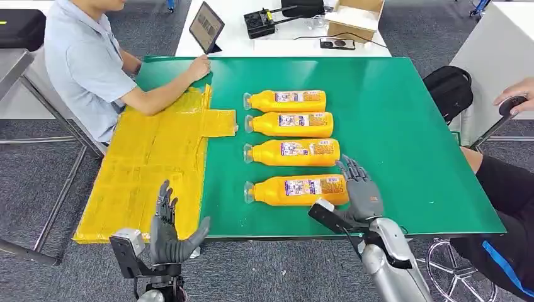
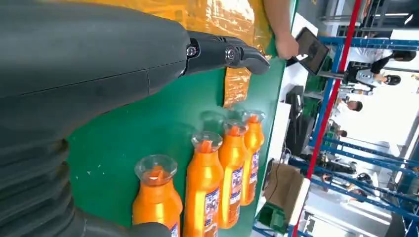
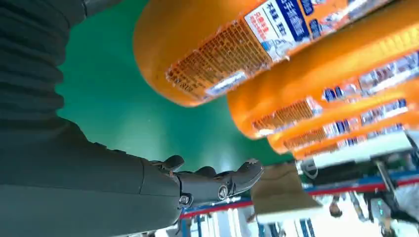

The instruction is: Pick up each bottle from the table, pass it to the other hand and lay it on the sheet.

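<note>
Several orange bottles lie in a row on the green table, caps toward the yellow sheet. The nearest bottle lies closest to the table's front edge; the far bottle ends the row. My right hand hovers open at the base end of the nearest bottle, fingers spread, holding nothing. My left hand stands open over the sheet's near corner, empty. The left wrist view shows the nearest bottle and the other caps beyond my left hand.
A person in a blue shirt sits at the far left with a hand on the green table near its far edge. Another person's hand and leg are at the right. A tablet and a cardboard box sit on the white table beyond.
</note>
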